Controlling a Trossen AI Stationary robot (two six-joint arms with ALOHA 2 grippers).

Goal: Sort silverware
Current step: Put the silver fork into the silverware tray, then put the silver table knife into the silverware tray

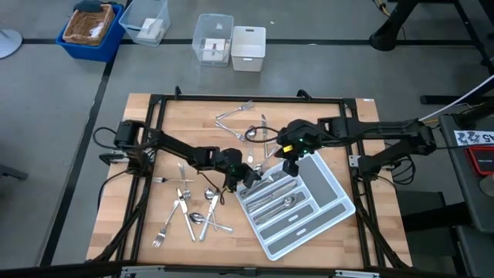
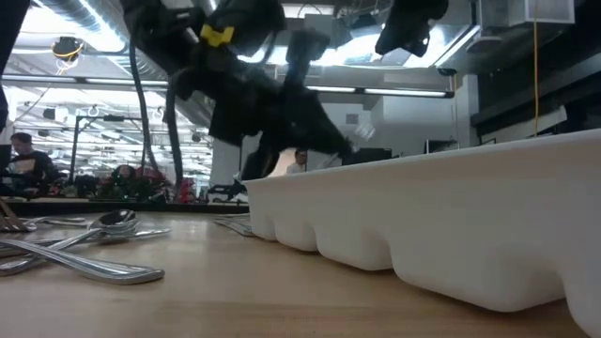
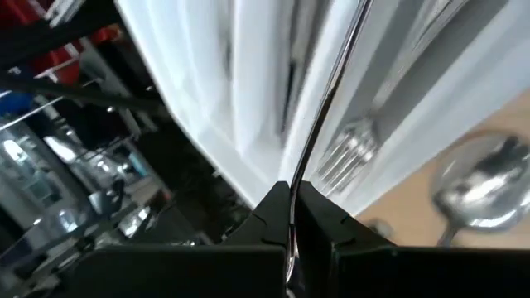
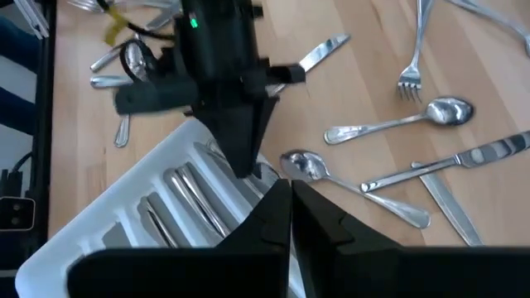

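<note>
Left gripper (image 1: 248, 179) over tray (image 1: 333, 207) near corner, clenched on thin utensil handle (image 3: 327, 99); fingers (image 3: 269, 211) pinch it, rest of piece running up over tray's white dividers; which kind of piece, can't tell. Right gripper (image 1: 291, 167) just beside, above tray's upper edge, fingers (image 4: 273, 203) pressed together, nothing seen between. Tray tilted diagonally on wood table (image 1: 139, 224), some pieces already lying in compartments, incl. spoon (image 1: 289, 202). Loose silverware in two groups: forks, knives, spoons (image 1: 189, 208) scattered left of tray, more (image 1: 245, 123) near table's far side. Right wrist view: fork (image 4: 411, 50), spoons (image 4: 397, 120), knife (image 4: 464, 157) on wood beside tray. Clear boxes (image 1: 214, 38) on floor beyond table.
</note>
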